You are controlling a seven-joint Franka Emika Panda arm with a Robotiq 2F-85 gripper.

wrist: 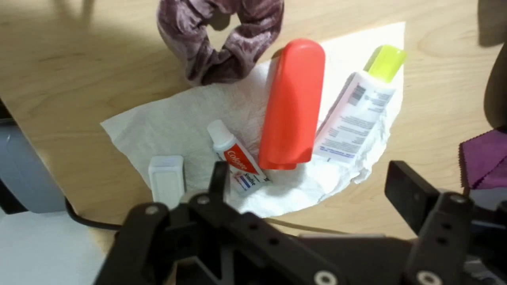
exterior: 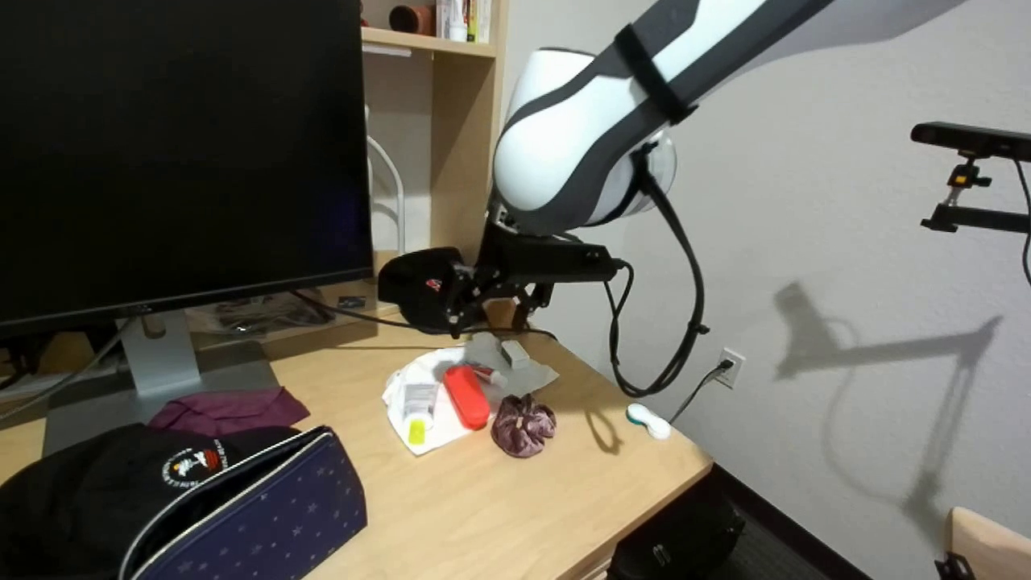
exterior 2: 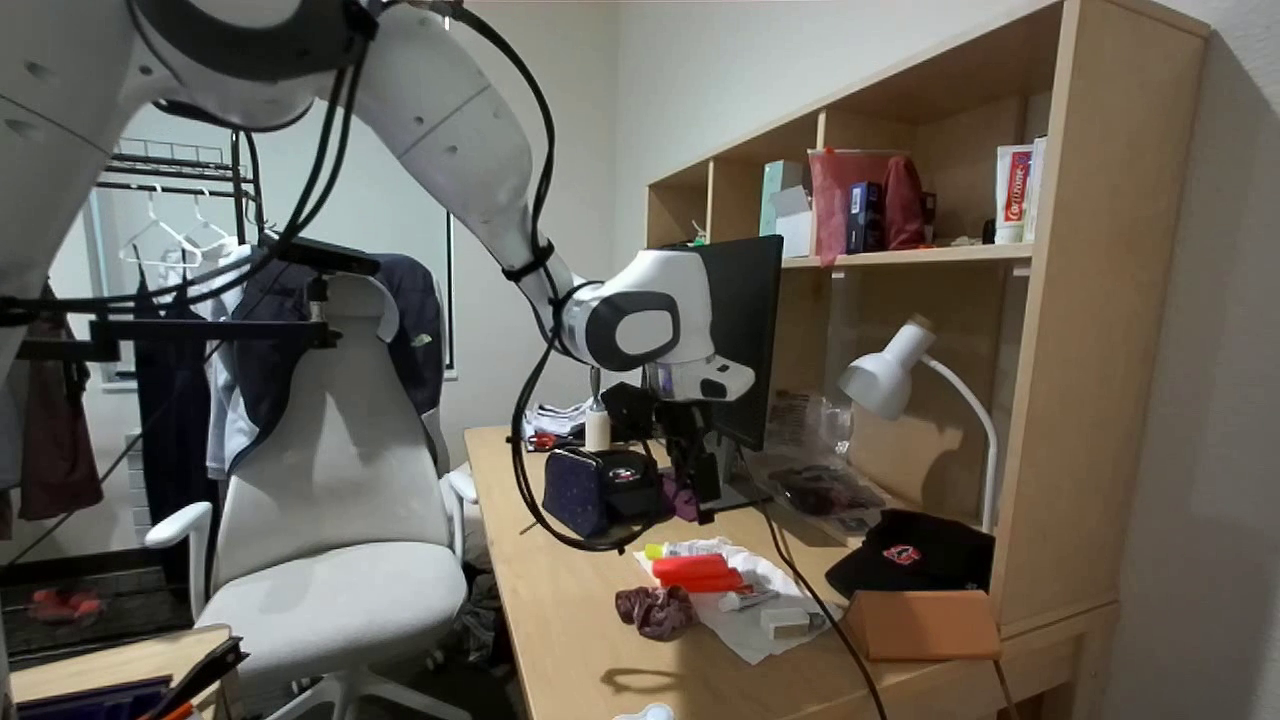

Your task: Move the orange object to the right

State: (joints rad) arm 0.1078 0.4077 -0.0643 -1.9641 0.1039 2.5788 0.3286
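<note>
The orange object is a bright orange-red oblong bar. It lies on a white paper towel on the desk and shows in the wrist view [wrist: 293, 105] and in both exterior views [exterior: 467, 396] [exterior 2: 697, 572]. It sits between a small Colgate tube [wrist: 241, 166] and a white tube with a yellow-green cap [wrist: 352, 114]. My gripper [wrist: 311, 182] is open and empty, with its fingers wide apart. In an exterior view the gripper [exterior: 487, 322] hangs above the desk, apart from the orange object. In the wrist view the object lies ahead of the fingertips.
A maroon scrunchie [exterior: 523, 425] lies beside the orange object. The paper towel [wrist: 190, 107] also bears a small white box [wrist: 167, 180]. A contact lens case [exterior: 648, 420] is near the desk edge. A navy pouch [exterior: 266, 515], monitor [exterior: 185, 161] and black cap [exterior 2: 905, 555] stand around. A cable [exterior 2: 800, 580] crosses the desk.
</note>
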